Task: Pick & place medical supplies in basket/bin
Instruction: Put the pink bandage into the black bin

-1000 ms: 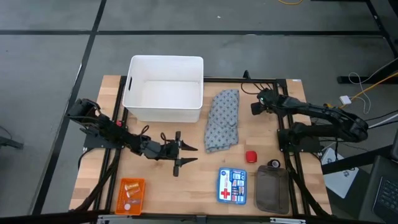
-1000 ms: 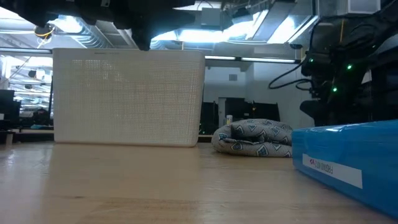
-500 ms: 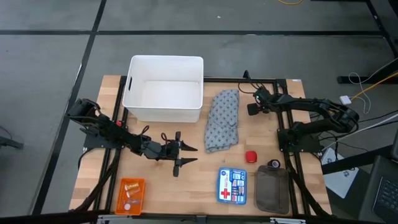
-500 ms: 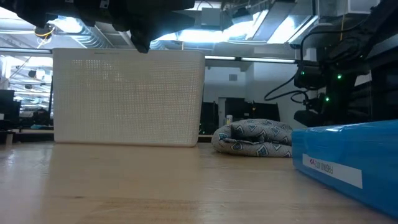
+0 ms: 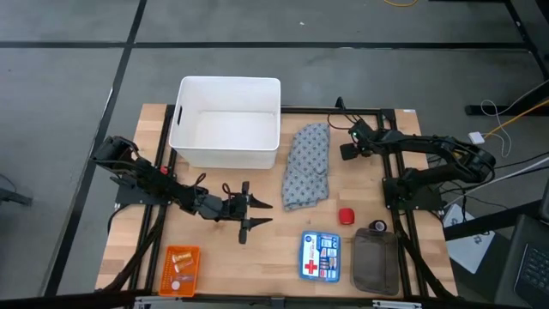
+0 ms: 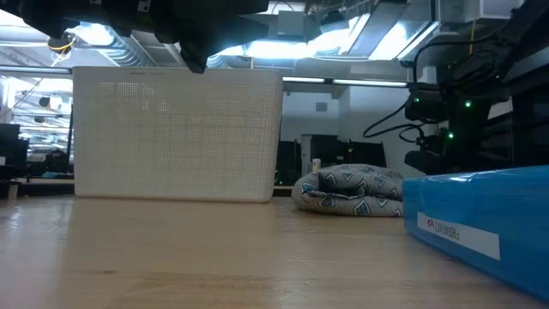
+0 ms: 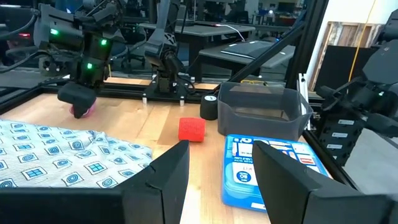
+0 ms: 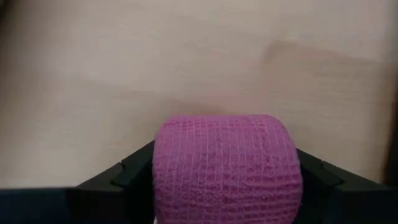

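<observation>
Wooden tabletop (image 5: 266, 249), lab benches beyond. Right gripper (image 8: 225, 186) clenched on pink bandage roll (image 8: 227, 167), down at the tabletop right of patterned cloth (image 5: 307, 165), presumably for carrying to white bin (image 5: 226, 122) left of cloth. Left gripper (image 5: 255, 213) spread, idle below-left of cloth. Red roll (image 5: 346, 215), blue first-aid kit (image 5: 320, 256) below cloth; red cross visible, lettering illegible.

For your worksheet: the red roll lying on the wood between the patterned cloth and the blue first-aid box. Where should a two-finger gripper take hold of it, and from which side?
Probably from straight above, fingers closing across the red roll's opposite sides: it is small and compact, sits alone on bare wood, clear of the patterned cloth and the first-aid box, so both sides look reachable.
</observation>
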Controlling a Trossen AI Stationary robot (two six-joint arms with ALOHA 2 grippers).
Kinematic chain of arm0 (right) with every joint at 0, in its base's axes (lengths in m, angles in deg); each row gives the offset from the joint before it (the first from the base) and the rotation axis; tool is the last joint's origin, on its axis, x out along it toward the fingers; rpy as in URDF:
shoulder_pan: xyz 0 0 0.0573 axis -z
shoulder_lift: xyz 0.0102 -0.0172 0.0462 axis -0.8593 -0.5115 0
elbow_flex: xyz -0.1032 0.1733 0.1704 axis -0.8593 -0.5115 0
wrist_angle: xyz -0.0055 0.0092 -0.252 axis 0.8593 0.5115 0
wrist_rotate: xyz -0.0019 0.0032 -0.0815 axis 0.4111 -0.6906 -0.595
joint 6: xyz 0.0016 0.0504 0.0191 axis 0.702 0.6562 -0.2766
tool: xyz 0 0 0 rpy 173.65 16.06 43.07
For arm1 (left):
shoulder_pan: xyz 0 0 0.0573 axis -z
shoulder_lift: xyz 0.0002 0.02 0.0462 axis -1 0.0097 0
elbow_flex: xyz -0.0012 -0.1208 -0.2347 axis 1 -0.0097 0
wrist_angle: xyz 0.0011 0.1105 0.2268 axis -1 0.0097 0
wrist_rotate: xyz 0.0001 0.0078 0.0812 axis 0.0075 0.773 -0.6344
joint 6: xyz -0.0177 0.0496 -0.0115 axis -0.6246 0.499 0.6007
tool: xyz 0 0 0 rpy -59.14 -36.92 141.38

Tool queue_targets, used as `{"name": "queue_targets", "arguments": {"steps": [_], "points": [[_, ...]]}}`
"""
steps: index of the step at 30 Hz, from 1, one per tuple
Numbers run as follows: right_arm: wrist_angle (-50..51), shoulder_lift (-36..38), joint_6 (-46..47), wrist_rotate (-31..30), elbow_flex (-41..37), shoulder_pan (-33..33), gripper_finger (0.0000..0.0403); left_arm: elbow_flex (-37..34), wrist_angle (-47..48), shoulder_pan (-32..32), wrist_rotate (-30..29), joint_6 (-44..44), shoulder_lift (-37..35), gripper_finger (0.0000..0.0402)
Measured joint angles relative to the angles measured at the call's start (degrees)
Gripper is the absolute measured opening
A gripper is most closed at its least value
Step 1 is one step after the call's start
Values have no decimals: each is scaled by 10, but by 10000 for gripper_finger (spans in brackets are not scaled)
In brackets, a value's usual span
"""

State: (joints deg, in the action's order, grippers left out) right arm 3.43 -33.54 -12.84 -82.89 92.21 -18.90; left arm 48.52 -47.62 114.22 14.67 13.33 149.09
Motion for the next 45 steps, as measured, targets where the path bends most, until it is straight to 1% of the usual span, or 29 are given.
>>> {"name": "queue_targets", "arguments": {"steps": [4,8,12,17,23,25,28,31,35,40,45], "points": [[2,-1,-13,43,31,-22,248,0,0,0,0,8,0,171],[3,-1,-17,51,73,-59,232,0,0,0,0,10,0,172],[12,-1,-17,55,119,-108,238,0,0,0,0,10,0,173],[28,0,-18,83,169,-186,245,0,0,0,1,11,0,169],[103,0,-17,99,223,-290,241,0,0,0,5,15,0,169],[117,0,-17,120,235,-323,241,0,0,-2,15,19,0,169],[118,0,-11,169,247,-384,241,0,0,-5,19,21,0,169],[116,0,15,214,252,-455,241,0,0,-10,19,26,0,169],[116,0,48,241,254,-552,241,0,2,-17,33,26,0,169],[114,0,145,278,254,-657,241,0,2,-25,43,26,0,170],[114,0,251,276,254,-753,242,0,1,-37,61,27,0,169]]}}
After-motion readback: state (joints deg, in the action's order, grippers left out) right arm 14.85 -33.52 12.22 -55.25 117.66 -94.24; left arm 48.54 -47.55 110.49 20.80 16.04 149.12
